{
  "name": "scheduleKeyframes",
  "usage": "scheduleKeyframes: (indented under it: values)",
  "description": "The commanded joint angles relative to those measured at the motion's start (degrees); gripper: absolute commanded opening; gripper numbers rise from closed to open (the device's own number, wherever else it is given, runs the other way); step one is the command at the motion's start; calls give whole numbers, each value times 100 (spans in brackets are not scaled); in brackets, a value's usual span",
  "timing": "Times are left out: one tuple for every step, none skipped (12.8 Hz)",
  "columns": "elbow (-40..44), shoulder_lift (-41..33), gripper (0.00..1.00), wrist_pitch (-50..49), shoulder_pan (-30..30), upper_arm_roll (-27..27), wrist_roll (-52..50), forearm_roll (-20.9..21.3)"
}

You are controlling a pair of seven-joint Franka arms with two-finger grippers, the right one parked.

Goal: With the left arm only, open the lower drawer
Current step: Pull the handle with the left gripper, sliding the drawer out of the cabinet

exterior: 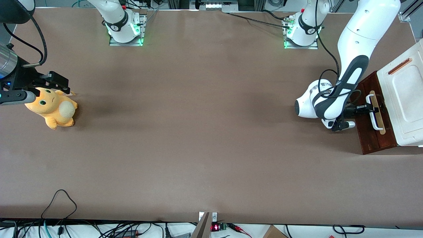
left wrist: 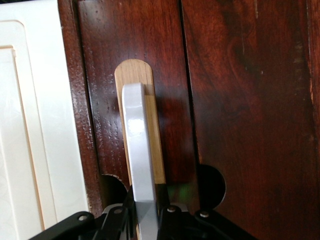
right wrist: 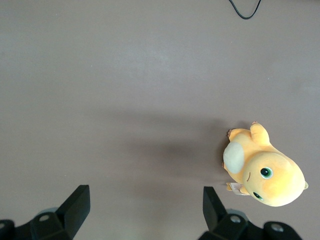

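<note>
Brown table (exterior: 198,132) holds 1 lower drawer (exterior: 366,132), its 1 white handle (exterior: 376,117) gripped by 1 claw (exterior: 369,108).

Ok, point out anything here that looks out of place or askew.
Only the yellow plush toy, lying on its side at the parked arm's end of the table. The gripper sits squarely at the drawer handle.

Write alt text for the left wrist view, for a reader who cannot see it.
The left arm's end effector straddles the white bar handle of the lower drawer, a dark reddish-brown wooden front. The handle sits on a pale wood strip, and a white cabinet panel lies beside the drawer.
</note>
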Motion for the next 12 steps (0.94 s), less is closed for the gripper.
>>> scheduleKeyframes:
  values:
    - [147,44,0,34,-62,-21,181,161]
    - [174,35,0,34,-158,-39,181,161]
    - [191,18,0,34,-255,-82,189,152]
    - [218,9,0,-1,-395,-161,181,135]
    - [296,0,0,-19,-492,-327,181,82]
    - [358,-18,0,-54,-580,-494,215,65]
    - [393,-26,0,-63,-642,-670,224,12]
    - [463,-9,0,-72,-782,-715,225,-102]
    - [542,9,0,-72,-922,-733,233,-181]
    - [595,26,0,-80,-1019,-777,259,-190]
    - [700,70,0,-106,-1073,-847,329,-191]
    - [745,105,0,-115,-1099,-865,391,-199]
